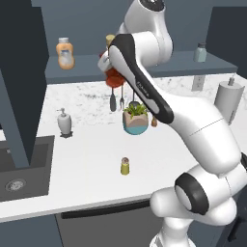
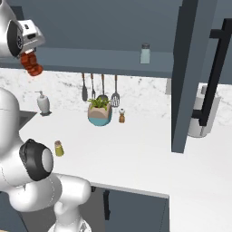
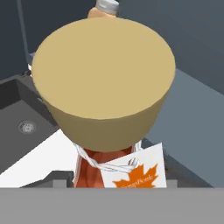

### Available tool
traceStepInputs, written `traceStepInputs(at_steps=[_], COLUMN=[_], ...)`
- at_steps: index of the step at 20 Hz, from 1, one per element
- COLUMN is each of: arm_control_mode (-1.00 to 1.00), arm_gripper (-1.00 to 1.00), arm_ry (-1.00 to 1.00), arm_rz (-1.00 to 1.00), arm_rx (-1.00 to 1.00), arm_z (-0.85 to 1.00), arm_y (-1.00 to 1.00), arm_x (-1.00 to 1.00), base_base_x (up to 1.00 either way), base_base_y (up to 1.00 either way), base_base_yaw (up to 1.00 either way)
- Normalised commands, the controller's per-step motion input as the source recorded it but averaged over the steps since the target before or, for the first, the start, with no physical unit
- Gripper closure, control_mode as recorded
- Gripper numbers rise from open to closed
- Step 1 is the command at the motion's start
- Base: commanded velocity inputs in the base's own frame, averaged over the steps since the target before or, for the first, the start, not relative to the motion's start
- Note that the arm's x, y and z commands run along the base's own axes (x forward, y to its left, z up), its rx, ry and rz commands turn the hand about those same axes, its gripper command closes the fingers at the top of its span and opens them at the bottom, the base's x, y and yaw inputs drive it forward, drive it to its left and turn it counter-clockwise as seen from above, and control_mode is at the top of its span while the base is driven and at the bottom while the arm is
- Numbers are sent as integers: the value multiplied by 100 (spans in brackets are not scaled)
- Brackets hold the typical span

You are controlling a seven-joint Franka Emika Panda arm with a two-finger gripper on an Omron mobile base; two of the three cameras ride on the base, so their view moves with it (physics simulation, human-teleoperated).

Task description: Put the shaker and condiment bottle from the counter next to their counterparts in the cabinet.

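My gripper (image 2: 28,53) is shut on the condiment bottle (image 2: 32,64), a dark red-brown ribbed bottle held in the air in front of the cabinet's open shelf (image 2: 90,66). In the hand view its tan cap (image 3: 103,83) is close up, with the white tag (image 3: 136,173) at the neck. From the left base view the bottle (image 1: 114,77) hangs just right of the squat orange bottle (image 1: 65,53) on the shelf (image 1: 183,65). The small yellow-olive shaker (image 1: 125,166) stands on the white counter, also seen low left (image 2: 59,148). A pale grey-green shaker (image 2: 145,53) stands further right on the shelf.
A potted plant (image 1: 135,118), hanging utensils (image 2: 102,88) and a tiny brown pepper mill (image 2: 122,116) stand at the back wall. A soap dispenser (image 1: 64,121) stands by the dark sink (image 1: 19,169). Open cabinet doors (image 2: 188,77) hang on both sides. A paper towel roll (image 1: 227,99) stands at the right.
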Motion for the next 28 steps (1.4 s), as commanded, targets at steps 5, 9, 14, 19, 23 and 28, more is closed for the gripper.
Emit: traceStepInputs(at_steps=[5, 9, 14, 19, 23, 28], arm_control_mode=[-100, -100, -100, -100, -100, -100], arm_gripper=[100, 100, 100, 100, 100, 100], arm_ry=[-9, -1, 0, 0, 0, 0], arm_rz=[0, 0, 0, 0, 0, 0], arm_rx=[4, 0, 0, 2, 1, 0], arm_z=[0, 0, 0, 0, 0, 0], arm_y=[9, 19, 17, 13, 14, 18], arm_x=[5, 23, 37, 38, 39, 37], base_base_x=[0, 0, 0, 0, 0, 0], base_base_y=[0, 0, 0, 0, 0, 0], base_base_yaw=[0, 0, 0, 0, 0, 0])
